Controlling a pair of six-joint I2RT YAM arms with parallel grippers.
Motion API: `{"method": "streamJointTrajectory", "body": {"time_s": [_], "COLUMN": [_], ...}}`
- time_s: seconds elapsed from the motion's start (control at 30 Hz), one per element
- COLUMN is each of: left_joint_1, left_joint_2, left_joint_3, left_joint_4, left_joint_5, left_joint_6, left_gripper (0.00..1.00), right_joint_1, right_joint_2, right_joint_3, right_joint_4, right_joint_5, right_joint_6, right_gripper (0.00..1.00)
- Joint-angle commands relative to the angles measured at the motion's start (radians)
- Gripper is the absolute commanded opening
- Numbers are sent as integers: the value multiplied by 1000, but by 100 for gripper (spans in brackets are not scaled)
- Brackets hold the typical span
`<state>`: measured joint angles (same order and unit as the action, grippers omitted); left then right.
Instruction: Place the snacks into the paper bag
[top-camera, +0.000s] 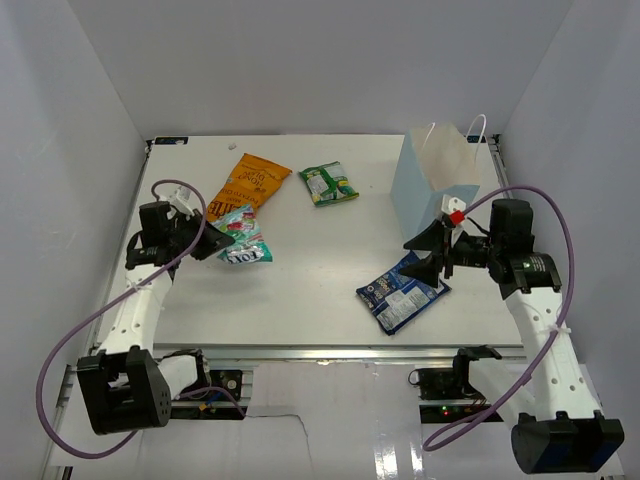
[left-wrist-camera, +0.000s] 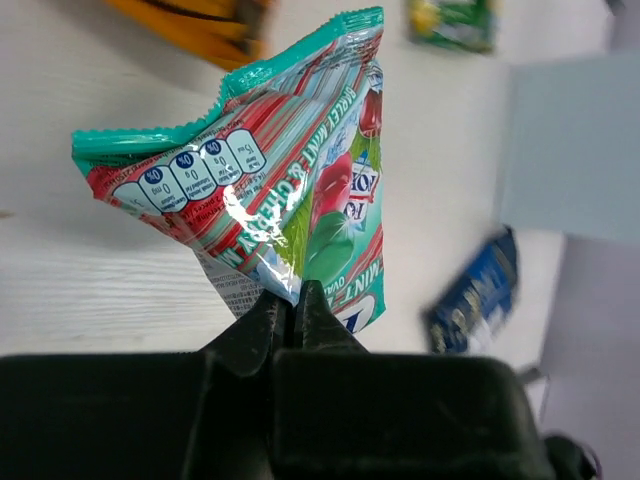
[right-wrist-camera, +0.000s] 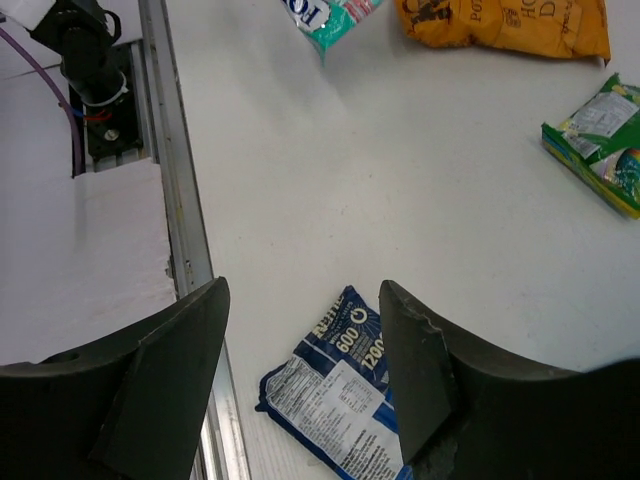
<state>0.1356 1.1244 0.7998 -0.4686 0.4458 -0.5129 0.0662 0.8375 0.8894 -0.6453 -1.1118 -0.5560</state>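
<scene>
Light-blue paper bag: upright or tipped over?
Upright: the tall light-blue paper bag stands on its base with its open mouth facing up.

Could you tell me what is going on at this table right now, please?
The left gripper is shut on the small teal packet, which looks lifted off the table beside the orange chip bag. The right gripper is open above the blue-and-white packet. The green packet lies on the table, and the light-blue paper bag stands upright at the far right.
</scene>
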Motion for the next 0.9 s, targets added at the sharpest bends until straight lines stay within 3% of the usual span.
{"method": "streamJointTrajectory", "body": {"time_s": [0.0,0.07,0.17,0.2,0.27,0.33,0.43,0.67,0.87], "left_joint_1": [-50,-115,-260,-318,-369,-435,-479,-562,-608], "left_joint_2": [-63,-83,-95,-95,-94,-92,-81,-32,-8], "left_joint_3": [-28,-42,-47,-51,-48,-45,-30,2,15], "left_joint_4": [186,257,350,379,457,543,593,610,616], "left_joint_5": [391,450,485,493,490,481,467,438,429], "left_joint_6": [11,-7,-32,-44,-81,-102,-134,-128,-121], "left_gripper": [0,0,0,0,0,0,0,0,0], "right_joint_1": [23,50,117,150,267,369,421,425,455], "right_joint_2": [49,87,107,103,98,101,135,251,353], "right_joint_3": [123,150,134,108,86,56,33,43,95], "right_joint_4": [-85,-29,184,244,376,453,555,630,671], "right_joint_5": [-72,-62,-16,57,230,318,414,411,396], "right_joint_6": [-47,11,261,398,500,635,787,938,953], "right_gripper": [67,67,66,68,72,80,88,89,84]}}
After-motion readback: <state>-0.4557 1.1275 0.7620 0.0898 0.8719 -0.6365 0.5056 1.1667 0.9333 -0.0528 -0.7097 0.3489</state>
